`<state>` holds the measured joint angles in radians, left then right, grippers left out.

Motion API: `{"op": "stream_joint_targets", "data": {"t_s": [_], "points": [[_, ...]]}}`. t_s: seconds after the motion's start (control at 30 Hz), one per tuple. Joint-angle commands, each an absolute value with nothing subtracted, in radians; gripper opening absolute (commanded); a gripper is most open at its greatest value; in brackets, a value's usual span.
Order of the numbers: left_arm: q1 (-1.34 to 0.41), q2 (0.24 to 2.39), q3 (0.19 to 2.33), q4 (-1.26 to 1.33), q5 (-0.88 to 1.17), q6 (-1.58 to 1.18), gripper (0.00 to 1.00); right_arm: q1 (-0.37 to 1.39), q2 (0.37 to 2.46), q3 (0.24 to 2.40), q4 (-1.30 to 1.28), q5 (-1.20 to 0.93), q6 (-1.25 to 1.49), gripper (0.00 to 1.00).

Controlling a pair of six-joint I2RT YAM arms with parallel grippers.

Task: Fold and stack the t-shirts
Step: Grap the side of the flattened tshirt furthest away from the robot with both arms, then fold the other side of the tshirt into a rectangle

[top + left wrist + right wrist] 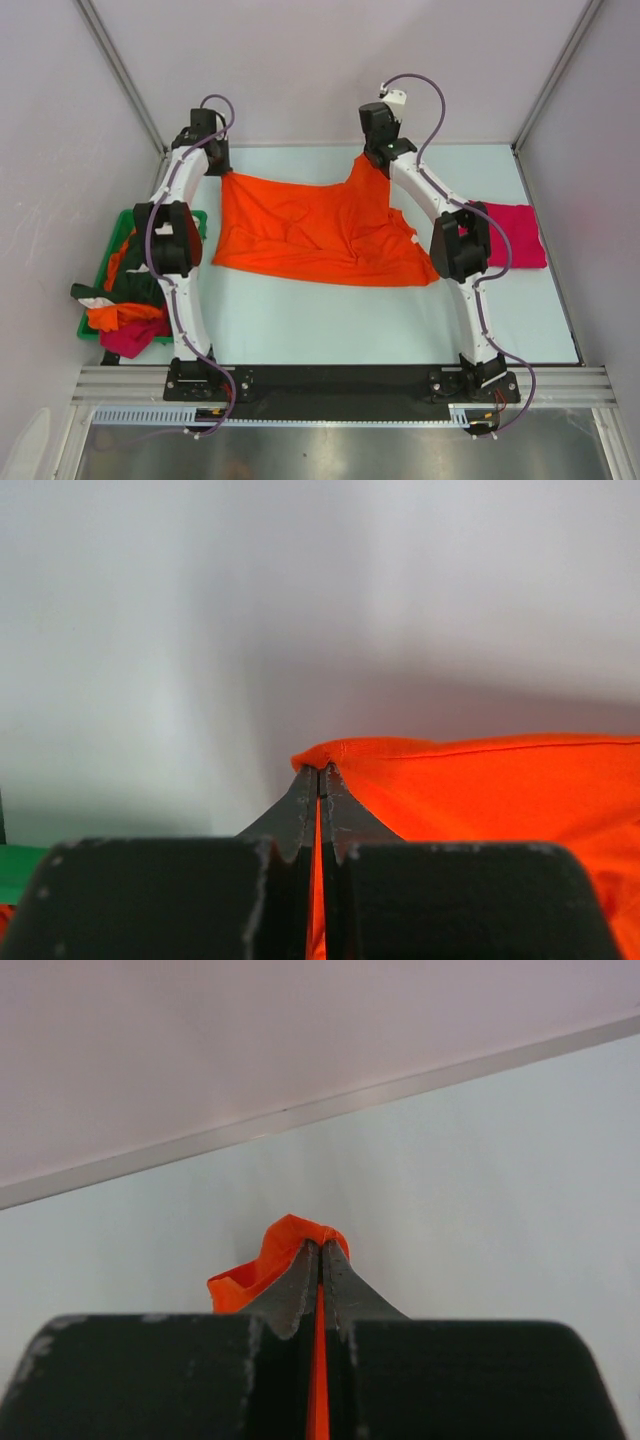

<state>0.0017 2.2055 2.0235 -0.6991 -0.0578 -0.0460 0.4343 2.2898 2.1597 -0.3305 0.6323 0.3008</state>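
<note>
A bright orange t-shirt (310, 232) lies spread across the middle of the table, its far edge lifted. My left gripper (222, 172) is shut on its far left corner; in the left wrist view the cloth (480, 780) is pinched at the fingertips (319, 771). My right gripper (368, 160) is shut on its far right corner, and orange cloth (262, 1265) bunches at the tips (320, 1245). A folded magenta-red t-shirt (518, 234) lies at the right, partly behind my right arm. More t-shirts, dark green (128, 285), orange (120, 317) and magenta (128, 341), lie heaped at the left.
A green plastic bin (197, 221) at the left edge holds the heap, which spills over its near rim. The back wall stands close behind both grippers. Frame posts (120, 75) rise at the far corners.
</note>
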Motion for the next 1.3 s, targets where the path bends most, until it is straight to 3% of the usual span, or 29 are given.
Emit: {"op": "stream_joint_targets", "data": {"t_s": [0.0,0.77,1.27], "points": [[0.040,2.203,2.066,-0.684,-0.089,-0.054,0.00,0.428,2.304,2.252,-0.268,0.627,0.267,0.00],[0.087,2.169,2.036,-0.678,-0.107,-0.074,0.00,0.420,2.292,2.313,-0.155,0.626,0.184,0.00],[0.138,2.183,2.039,-0.658,-0.072,-0.064,0.00,0.353,2.372,2.280,-0.230,0.614,0.255,0.00]]}}
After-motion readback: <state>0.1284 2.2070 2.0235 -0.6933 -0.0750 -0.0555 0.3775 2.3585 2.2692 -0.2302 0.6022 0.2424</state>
